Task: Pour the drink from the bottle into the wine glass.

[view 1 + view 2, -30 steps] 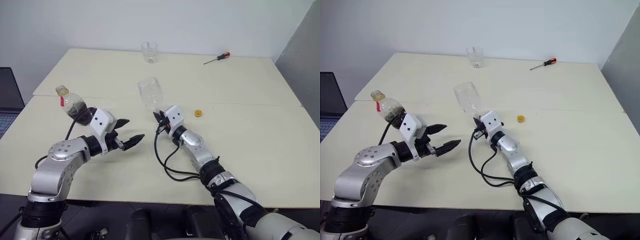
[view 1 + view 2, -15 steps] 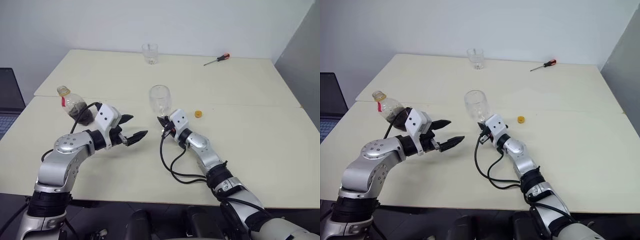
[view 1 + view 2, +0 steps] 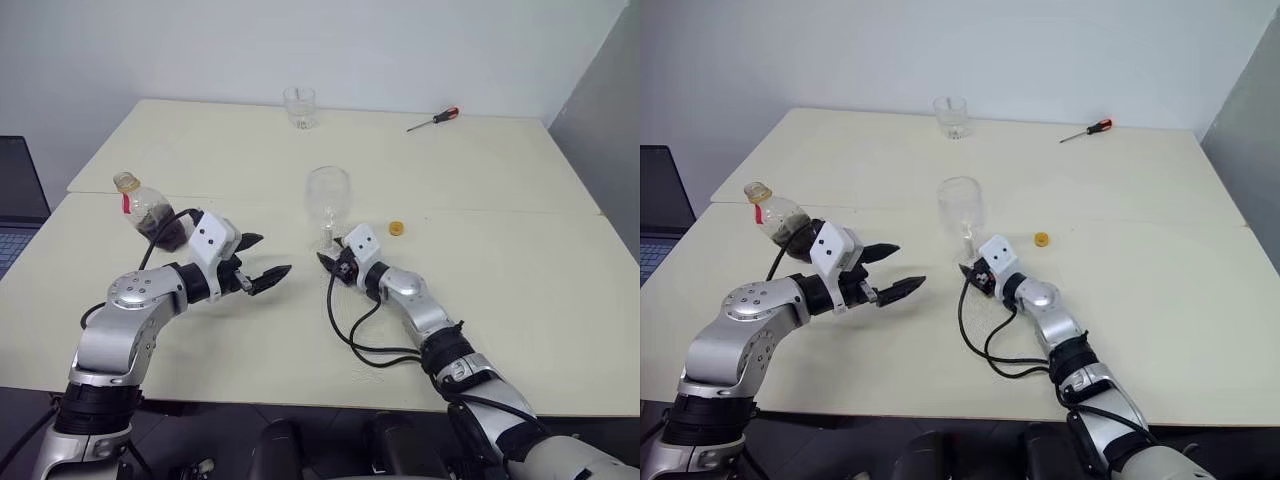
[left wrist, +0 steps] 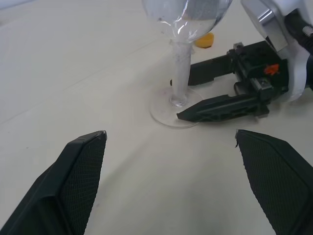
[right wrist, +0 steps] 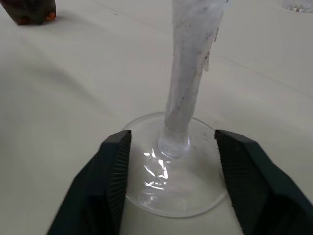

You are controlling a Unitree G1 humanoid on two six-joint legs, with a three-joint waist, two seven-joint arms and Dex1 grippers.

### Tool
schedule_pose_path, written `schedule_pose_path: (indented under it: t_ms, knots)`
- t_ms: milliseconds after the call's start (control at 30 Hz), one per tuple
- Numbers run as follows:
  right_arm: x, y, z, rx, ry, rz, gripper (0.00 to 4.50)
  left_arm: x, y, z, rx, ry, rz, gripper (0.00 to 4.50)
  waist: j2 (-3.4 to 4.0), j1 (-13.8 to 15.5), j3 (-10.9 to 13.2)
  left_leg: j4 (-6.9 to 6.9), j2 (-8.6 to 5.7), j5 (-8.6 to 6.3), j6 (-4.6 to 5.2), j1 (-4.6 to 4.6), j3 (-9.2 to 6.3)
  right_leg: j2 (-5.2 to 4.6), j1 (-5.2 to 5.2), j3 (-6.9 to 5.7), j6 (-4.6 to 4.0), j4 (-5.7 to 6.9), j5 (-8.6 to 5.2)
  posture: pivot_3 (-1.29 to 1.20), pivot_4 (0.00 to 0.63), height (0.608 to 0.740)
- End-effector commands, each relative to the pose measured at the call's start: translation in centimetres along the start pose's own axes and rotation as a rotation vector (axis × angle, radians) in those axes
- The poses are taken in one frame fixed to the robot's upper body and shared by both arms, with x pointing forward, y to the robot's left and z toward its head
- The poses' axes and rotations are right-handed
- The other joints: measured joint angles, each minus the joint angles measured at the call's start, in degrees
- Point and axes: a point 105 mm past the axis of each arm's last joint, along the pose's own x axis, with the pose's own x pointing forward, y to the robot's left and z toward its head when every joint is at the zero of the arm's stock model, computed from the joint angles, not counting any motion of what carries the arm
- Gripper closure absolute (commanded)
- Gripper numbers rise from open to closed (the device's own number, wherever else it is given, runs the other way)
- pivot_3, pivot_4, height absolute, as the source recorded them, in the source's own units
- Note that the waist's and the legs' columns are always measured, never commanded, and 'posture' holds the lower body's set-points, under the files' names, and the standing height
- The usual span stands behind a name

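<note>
At frame centre, I am watching the right gripper (image 5: 168, 183) reaching low across the table (image 3: 500, 180), fingers parted either side of the upright wine glass (image 3: 327, 205); left gripper (image 3: 262, 263) hovering wide open beside the bottle (image 3: 150, 212).

The wine glass (image 4: 179, 73) stands upright on the pale table (image 4: 73, 73), its stem and round foot at about twelve o'clock from the left gripper (image 4: 171, 183), whose two black fingers (image 4: 80, 181) are spread wide. The right gripper (image 4: 188, 95) lies at two o'clock, its fingers parted either side of the foot. A yellow cap (image 4: 205, 40) sits behind.
</note>
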Motion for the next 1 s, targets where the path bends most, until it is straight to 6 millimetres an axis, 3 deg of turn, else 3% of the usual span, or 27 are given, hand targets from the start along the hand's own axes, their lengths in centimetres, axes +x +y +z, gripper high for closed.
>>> schedule_pose_path:
  t_ms: [33,233,333,467,533,667,733,867,1000]
  knots:
    - [-0.9,-0.3,1.8,-0.033,-0.043,0.020,0.11,-0.3,0.7,0.2,0.008,-0.028,0.050,0.00,0.00,0.02,0.00,-0.02,0.00,0.00,0.00,0.00,0.00,0.00,0.00,0.00,0.01,0.00,-0.01,0.00,0.150,0.740]
    - [-4.9,-1.1,2.9,-0.087,0.000,0.083,0.05,-2.2,2.0,-1.9,-0.019,-0.028,0.185,0.00,-0.01,0.18,0.01,-0.12,0.02,-0.01,-0.01,-0.03,-0.02,-0.08,-0.10,0.02,0.01,-0.04,-0.02,0.00,0.150,0.740]
    - [-8.6,-2.5,3.9,-0.153,0.065,0.120,0.05,-3.8,2.5,-2.0,0.039,-0.055,0.298,0.00,0.02,0.29,0.03,-0.14,0.04,-0.01,-0.02,-0.13,-0.01,-0.14,-0.26,0.03,0.03,-0.03,-0.03,0.00,0.150,0.740]
    - [-12.5,-4.1,7.9,-0.148,0.070,0.156,0.05,-5.7,3.5,-2.8,0.007,-0.116,0.478,0.00,0.00,0.51,0.04,-0.13,0.03,-0.01,-0.01,-0.15,0.01,-0.16,-0.28,0.01,0.15,-0.06,-0.10,0.00,0.150,0.740]
    - [-13.5,-4.8,11.0,-0.154,0.040,0.172,0.05,-6.6,4.2,-3.9,-0.078,-0.151,0.564,0.00,-0.01,0.43,0.05,-0.12,0.03,-0.01,-0.01,-0.10,0.02,-0.16,-0.26,0.05,0.20,-0.05,-0.13,0.00,0.150,0.740]
    - [-13.7,-4.1,17.9,-0.181,-0.044,0.256,0.05,-8.2,4.9,-5.3,-0.113,-0.150,0.664,0.00,-0.02,-0.14,0.10,-0.14,0.06,-0.02,0.00,0.02,0.00,-0.08,-0.25,0.08,0.17,-0.03,-0.12,0.00,0.150,0.740]
    - [-13.3,-2.8,20.2,-0.180,-0.064,0.316,0.05,-8.5,5.1,-5.2,-0.122,-0.164,0.688,0.00,-0.04,-0.15,0.09,-0.21,0.09,-0.02,0.00,0.01,-0.02,-0.05,-0.28,0.08,0.07,-0.02,-0.15,0.00,0.150,0.740]
    - [-11.6,-1.0,23.0,-0.165,-0.113,0.386,0.05,-9.1,6.4,-4.6,-0.136,-0.187,0.720,0.00,-0.18,0.06,0.00,-0.23,0.15,-0.02,0.00,-0.10,-0.02,-0.05,-0.27,-0.01,-0.27,-0.03,-0.18,0.00,0.150,0.740]
    - [-10.8,0.6,23.3,-0.173,-0.121,0.456,0.05,-9.6,7.6,-3.4,-0.113,-0.202,0.719,0.00,-0.22,0.52,0.02,-0.16,0.12,-0.02,0.00,-0.39,-0.04,-0.07,-0.41,-0.12,-0.35,-0.07,-0.13,0.00,0.150,0.740]
